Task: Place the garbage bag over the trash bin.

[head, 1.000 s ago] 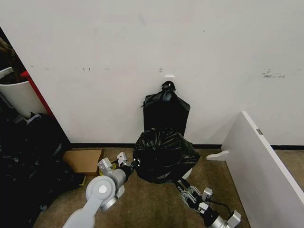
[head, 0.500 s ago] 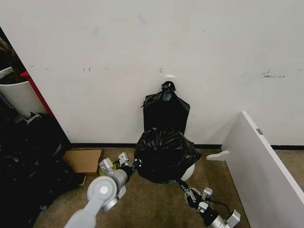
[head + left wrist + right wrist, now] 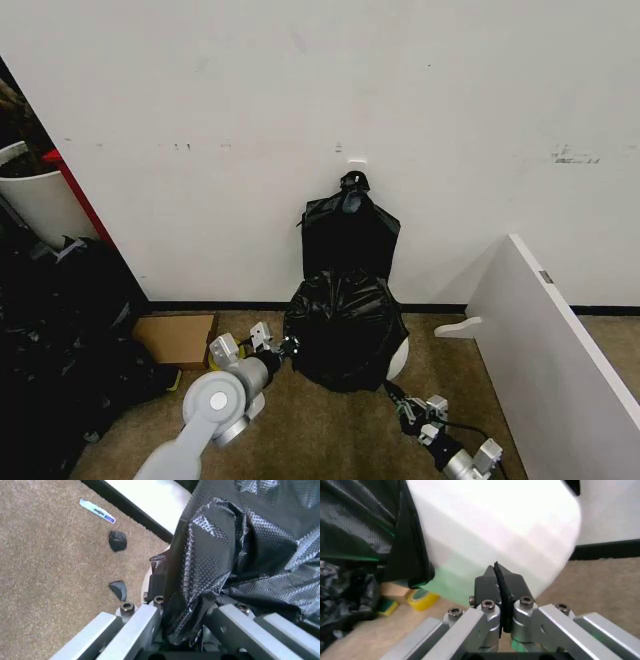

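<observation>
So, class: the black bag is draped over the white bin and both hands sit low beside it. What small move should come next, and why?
Probably the left hand, shut on the garbage bag, should draw its edge a little further down. The trash bin has bare white side near the shut right hand, so the bag likely isn't fully seated.

The garbage bag (image 3: 345, 328) hides nearly all of the trash bin (image 3: 399, 358). The left gripper (image 3: 287, 347) tips vanish into the bag's folds.
</observation>
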You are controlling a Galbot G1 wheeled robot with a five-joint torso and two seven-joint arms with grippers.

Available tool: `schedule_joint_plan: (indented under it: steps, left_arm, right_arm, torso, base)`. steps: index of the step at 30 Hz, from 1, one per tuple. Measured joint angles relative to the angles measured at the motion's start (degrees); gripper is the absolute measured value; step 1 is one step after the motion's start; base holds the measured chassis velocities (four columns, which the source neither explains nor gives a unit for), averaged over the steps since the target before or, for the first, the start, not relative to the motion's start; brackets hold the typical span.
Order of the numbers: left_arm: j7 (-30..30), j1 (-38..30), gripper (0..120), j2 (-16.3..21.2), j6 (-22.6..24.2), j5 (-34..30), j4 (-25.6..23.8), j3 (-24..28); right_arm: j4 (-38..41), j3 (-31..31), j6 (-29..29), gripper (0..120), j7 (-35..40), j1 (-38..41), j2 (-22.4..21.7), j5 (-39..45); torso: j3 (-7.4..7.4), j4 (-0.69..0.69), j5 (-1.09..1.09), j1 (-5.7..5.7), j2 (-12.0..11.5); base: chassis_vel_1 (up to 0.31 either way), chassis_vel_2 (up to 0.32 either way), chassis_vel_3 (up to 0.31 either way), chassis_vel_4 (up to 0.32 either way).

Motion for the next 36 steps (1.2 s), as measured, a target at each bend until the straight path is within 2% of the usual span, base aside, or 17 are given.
schedule_joint_plan:
  steps: [4,6,9,12,13,14,16,17,20,22,26,27,29,30,34,35,36]
  left_arm:
    - [0.0,-0.1,0,0.1,-0.7,1.6,0.2,0.3]
    - [0.1,-0.4,0,-0.1,-2.5,5.4,0.7,0.9]
    - [0.2,-0.6,0,-0.6,-5.7,11.1,1.0,1.4]
    - [0.3,-0.6,0,-0.6,-6.4,12.6,1.0,1.5]
    - [0.5,-0.5,0,-0.7,-6.8,13.4,1.0,1.6]
    - [1.0,-0.4,0,-0.8,-8.0,16.1,1.0,1.7]
    - [1.8,-0.1,0,-0.8,-9.3,19.5,1.0,1.9]
    - [2.9,0.3,0,-0.9,-10.9,23.3,1.1,2.1]
    - [4.1,0.8,0,-0.9,-12.7,27.6,1.2,2.4]
    - [6.2,1.5,0,-1.1,-15.9,36.2,1.8,3.2]
    - [7.3,1.7,0,-1.3,-18.2,42.6,2.6,4.4]
    - [7.5,1.6,0,-1.3,-18.9,43.8,3.1,5.3]
    - [7.6,1.5,0,-1.3,-19.1,44.1,3.3,5.6]
    - [8.1,1.3,0,-1.3,-20.1,45.4,3.9,7.2]
    - [9.2,0.6,0,-1.3,-21.1,47.8,4.9,11.0]
    - [9.7,0.4,0,-1.2,-21.5,48.9,5.3,12.5]
    - [9.7,0.4,0,-1.2,-21.5,48.9,5.3,12.5]
  right_arm:
    - [1.1,1.0,0.5,0,2.5,-0.9,-0.2,-2.5]
    - [2.8,2.0,0.3,9,7.2,-2.0,-0.4,-4.9]
    - [6.6,2.8,-1.9,20,18.4,-3.5,-0.9,-8.1]
    - [8.0,2.8,-3.0,24,21.4,-4.0,-1.0,-8.3]
    - [8.9,2.8,-3.6,30,23.1,-4.3,-1.1,-8.4]
    - [11.6,2.9,-5.2,37,27.0,-5.1,-1.2,-8.3]
    - [15.6,3.0,-7.3,43,31.0,-6.0,-1.2,-8.1]
    - [20.4,3.0,-10.0,50,35.1,-7.0,-1.2,-7.5]
    - [26.2,2.4,-13.2,56,38.6,-8.0,-1.2,-6.7]
    - [35.2,-0.6,-17.6,51,42.6,-8.5,-0.8,-6.5]
    - [43.4,-8.2,-23.4,36,46.9,-7.7,-0.8,-6.1]
    - [44.4,-11.1,-25.4,30,48.9,-6.4,-0.9,-4.9]
    - [44.5,-11.8,-25.9,29,49.4,-6.0,-0.9,-4.5]
    - [44.9,-14.0,-27.8,21,51.3,-4.3,-0.8,-1.9]
    - [44.5,-17.0,-30.2,8,54.3,-1.1,0.1,2.4]
    - [43.6,-17.7,-30.9,1,55.8,0.4,0.7,4.3]
    - [43.6,-17.7,-30.9,1,55.8,0.4,0.7,4.3]
  torso:
    - [0.0,0.0,-0.01,0.0,0.0]
    - [0.0,-0.01,0.0,0.0,0.0]
    - [0.0,-0.01,0.0,0.0,0.0]
    - [0.0,0.0,0.0,0.0,0.0]
    - [0.0,0.0,0.0,0.0,0.0]
    - [0.0,-0.01,0.0,0.0,0.0]
    - [0.0,-0.01,0.0,0.0,0.0]
    - [0.0,0.0,-0.02,0.0,0.0]
    - [0.0,0.0,-0.01,0.0,0.0]
    - [0.0,0.0,-0.01,0.0,0.0]
    - [0.0,-0.01,-0.01,0.0,0.0]
    - [-0.01,0.0,-0.01,0.0,0.0]
    - [0.0,0.0,0.0,0.0,0.0]
    - [0.0,0.01,0.0,0.0,0.0]
    - [0.0,0.0,-0.01,0.0,0.0]
    - [0.0,-0.04,-0.01,0.0,0.0]
    - [0.0,-0.04,-0.01,0.0,0.0]
  base:
    - [0.0,0.0,0.0,0.0]
    - [0.0,0.0,0.0,0.0]
    - [0.0,0.0,0.0,0.0]
    - [0.0,0.0,0.0,0.0]
    - [0.0,0.0,0.0,0.0]
    - [0.0,0.0,0.0,0.0]
    - [0.0,0.0,0.0,0.0]
    - [0.0,0.0,0.0,0.0]
    - [0.0,0.0,0.0,0.0]
    - [0.0,0.0,0.0,0.0]
    - [0.0,0.0,0.0,0.0]
    - [0.0,0.0,0.0,0.0]
    - [0.0,0.0,0.0,0.0]
    - [0.0,0.0,0.0,0.0]
    - [0.0,0.0,0.0,0.0]
    - [0.0,0.0,0.0,0.0]
    - [0.0,0.0,0.0,0.0]
